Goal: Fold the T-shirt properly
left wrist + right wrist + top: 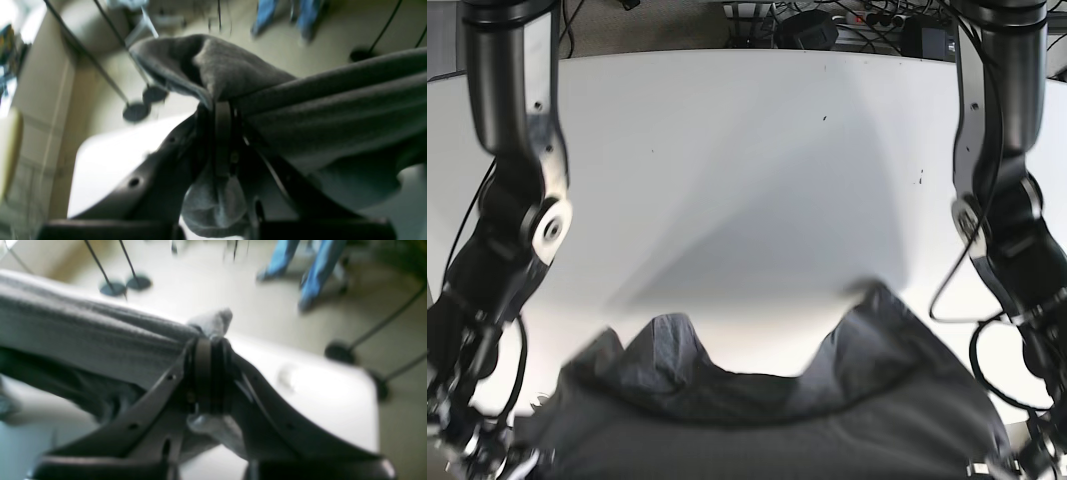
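1. Both arms are up off the white table [747, 160] and the grey T-shirt [757, 410] is stretched between them, lifted at the near edge of the table in the base view

2. Left gripper [223, 110]: its jaws are pressed together with a bunch of the shirt's fabric pinched between them, a lump of cloth poking up above the tips and another fold hanging below

3. From that pinch the cloth runs taut away to the right of the left wrist view, in long straight creases

4. Right gripper [210, 346]: jaws closed just the same, a small pale tuft of fabric sticking out above the tips, the shirt pulled tight off to the left of that view

5. In the base view the shirt's upper edge sags in the middle and rises in two humps

6. Both wrist views are blurred; beyond the table I can make out round stand bases [136, 111] on the floor and someone's blue trouser legs [313, 270]

7. The table surface behind the shirt shows only the shirt's soft shadow
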